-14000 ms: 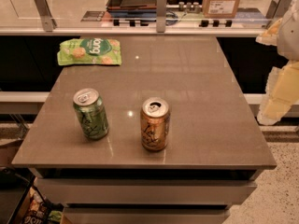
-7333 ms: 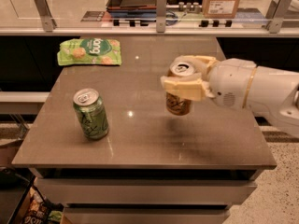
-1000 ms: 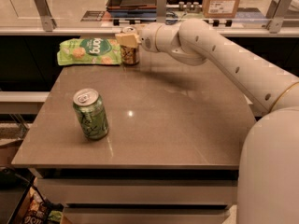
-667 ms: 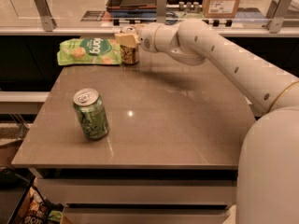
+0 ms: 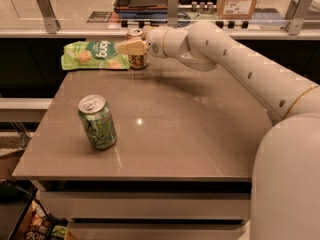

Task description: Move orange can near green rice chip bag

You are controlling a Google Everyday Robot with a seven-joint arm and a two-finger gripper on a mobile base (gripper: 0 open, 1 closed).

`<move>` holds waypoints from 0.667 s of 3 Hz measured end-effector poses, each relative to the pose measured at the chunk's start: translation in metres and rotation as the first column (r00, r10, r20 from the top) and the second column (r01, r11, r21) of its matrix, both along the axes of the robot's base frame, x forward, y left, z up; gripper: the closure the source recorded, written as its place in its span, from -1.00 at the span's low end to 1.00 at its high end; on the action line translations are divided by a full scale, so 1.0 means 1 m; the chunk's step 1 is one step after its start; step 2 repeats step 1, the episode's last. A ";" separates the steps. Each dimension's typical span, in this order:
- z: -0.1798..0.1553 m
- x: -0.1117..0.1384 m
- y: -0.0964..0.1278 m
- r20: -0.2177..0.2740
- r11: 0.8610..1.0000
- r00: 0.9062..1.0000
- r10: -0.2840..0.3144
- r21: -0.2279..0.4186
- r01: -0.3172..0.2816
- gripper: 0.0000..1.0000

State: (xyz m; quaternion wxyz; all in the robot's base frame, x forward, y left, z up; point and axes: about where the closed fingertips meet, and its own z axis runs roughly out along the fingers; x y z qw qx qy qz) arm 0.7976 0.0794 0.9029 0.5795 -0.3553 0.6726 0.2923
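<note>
A green patterned can point(image 5: 96, 122) is seen upright near the front left of the table point(image 5: 200, 134). At the far edge, the orange can point(image 5: 138, 61) stands upright at the open gripper point(image 5: 131, 46), just beside the right end of the green rice chip bag point(image 5: 92, 54).

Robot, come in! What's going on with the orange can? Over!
Gripper open at orange can, at table's far edge. Can upright, right beside green rice chip bag. Green can well clear. Over.
</note>
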 end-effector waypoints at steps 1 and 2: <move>0.000 0.000 0.000 0.000 1.000 1.000 0.000 0.000 0.000 -1.00; 0.000 0.000 0.000 0.000 1.000 1.000 0.000 0.000 0.000 -1.00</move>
